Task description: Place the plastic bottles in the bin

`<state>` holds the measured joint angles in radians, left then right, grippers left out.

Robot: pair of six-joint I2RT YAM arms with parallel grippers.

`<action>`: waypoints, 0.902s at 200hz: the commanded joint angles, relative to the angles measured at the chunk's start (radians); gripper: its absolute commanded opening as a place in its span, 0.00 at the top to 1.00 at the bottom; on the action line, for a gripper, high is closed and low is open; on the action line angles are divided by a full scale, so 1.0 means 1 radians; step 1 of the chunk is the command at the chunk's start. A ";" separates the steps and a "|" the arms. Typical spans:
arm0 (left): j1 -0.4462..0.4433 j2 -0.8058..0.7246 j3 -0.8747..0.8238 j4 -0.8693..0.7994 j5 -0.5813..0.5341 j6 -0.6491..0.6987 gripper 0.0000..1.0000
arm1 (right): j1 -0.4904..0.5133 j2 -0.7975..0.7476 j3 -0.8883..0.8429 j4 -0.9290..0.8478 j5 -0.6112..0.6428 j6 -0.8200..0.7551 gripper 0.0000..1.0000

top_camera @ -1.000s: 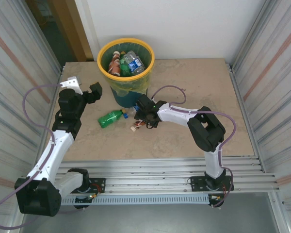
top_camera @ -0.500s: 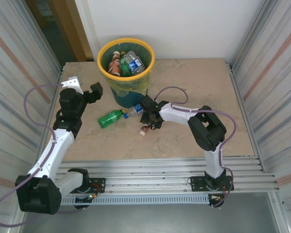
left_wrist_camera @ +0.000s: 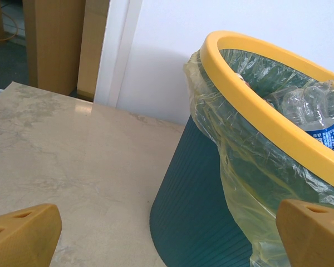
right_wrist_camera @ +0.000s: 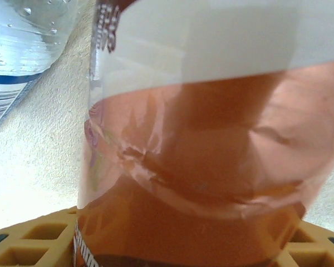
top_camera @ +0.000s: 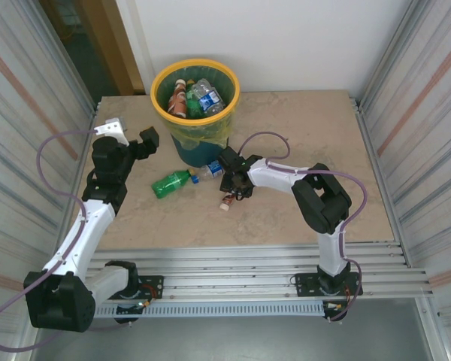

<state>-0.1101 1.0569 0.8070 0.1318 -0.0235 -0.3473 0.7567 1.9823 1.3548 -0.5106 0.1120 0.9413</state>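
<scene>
Toward the left edge of the bench (top_camera: 301, 128): keeps the left arm raised and bent, with the left fingers (top_camera: 145, 143) spread wide on nothing, aimed at the dark wall of the bin (top_camera: 195, 63) just beside them. No change there over the last second.

Near the middle of the bench, in front of the bin: leaves a green bottle (top_camera: 171, 183) lying on its side, cap toward the right. Just right of it, leaves a clear bottle (top_camera: 214, 168) with a blue label close to the bin's foot. At the far edge, inside the bin: already holds several crushed bottles.

Just right of the clear bottle: has drawn the right fingers (top_camera: 234, 184) in from partly open to a half-open grip on a brown-orange bottle (right_wrist_camera: 200, 167), crumpled and pressed tight against the pads in the right wrist view. Has also shifted that bottle slightly rightward, cap end toward the near edge. Reads as a grasp made; calls next, probably, for the right fingers to open again. Two loose bottles to follow after this one.

From the near right corner: stretches the right arm low and leftward, forearm almost flat over the bench, wrist tipped down.
</scene>
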 commanded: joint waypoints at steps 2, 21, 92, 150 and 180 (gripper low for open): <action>0.010 0.000 -0.007 0.035 0.002 -0.015 0.01 | -0.008 -0.004 0.003 -0.084 0.049 -0.049 0.59; 0.010 -0.002 -0.008 0.034 0.002 -0.014 0.01 | -0.008 -0.005 0.003 -0.082 0.046 -0.053 0.46; 0.010 -0.002 -0.008 0.032 0.000 -0.015 0.01 | 0.019 -0.007 0.011 -0.157 0.108 -0.044 0.30; 0.010 0.003 -0.004 0.032 0.003 -0.020 0.01 | 0.016 -0.052 -0.051 -0.126 0.085 -0.029 0.42; 0.010 0.005 0.001 0.033 0.008 -0.022 0.01 | 0.023 -0.066 -0.059 -0.108 0.084 -0.043 0.57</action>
<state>-0.1101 1.0576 0.8070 0.1318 -0.0231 -0.3531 0.7719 1.9606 1.3167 -0.6128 0.1860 0.9066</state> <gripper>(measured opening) 0.987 0.542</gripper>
